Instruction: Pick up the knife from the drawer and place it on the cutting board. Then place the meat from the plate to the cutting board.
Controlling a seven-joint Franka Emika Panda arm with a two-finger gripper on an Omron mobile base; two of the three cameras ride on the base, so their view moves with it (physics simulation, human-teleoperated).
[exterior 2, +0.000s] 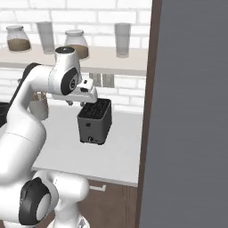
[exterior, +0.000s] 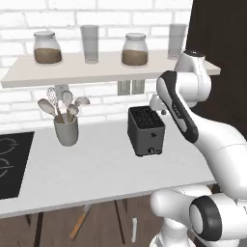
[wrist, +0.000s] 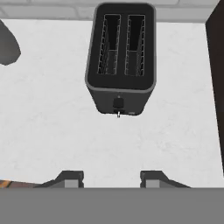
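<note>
Bench: the pale grey-white stone bench (exterior: 96, 173) runs across the left base view, with a black hob at its left end.
Shelf: a long pale wall shelf (exterior: 96, 72) above it carries two lidded glass jars of brown grains and two clear glasses.
Drawer: the wide dark-brown wooden drawer (exterior: 103, 226) stands pulled out below the bench's front edge.
Toaster: a dark grey two-slot metal toaster (exterior: 145, 130) stands on the bench, right of centre; in the hand view it lies directly ahead, slots facing up.
Holder: a grey cylindrical cup with pale wooden spoons (exterior: 65, 126) stands left of the toaster, well apart from it.
Knife: the long knife with a grey steel blade and light brown wooden handle (exterior: 78, 224) lies slanted in the open drawer, handle towards the front.
Handle: a short white handle sits on the cabinet front outside the open drawer, right of the knife and apart from it.
End effector: the end effector (wrist: 111, 178) hovers above the bench in front of the toaster, its two dark fingertips (wrist: 70, 178) apart with nothing between them.
</note>
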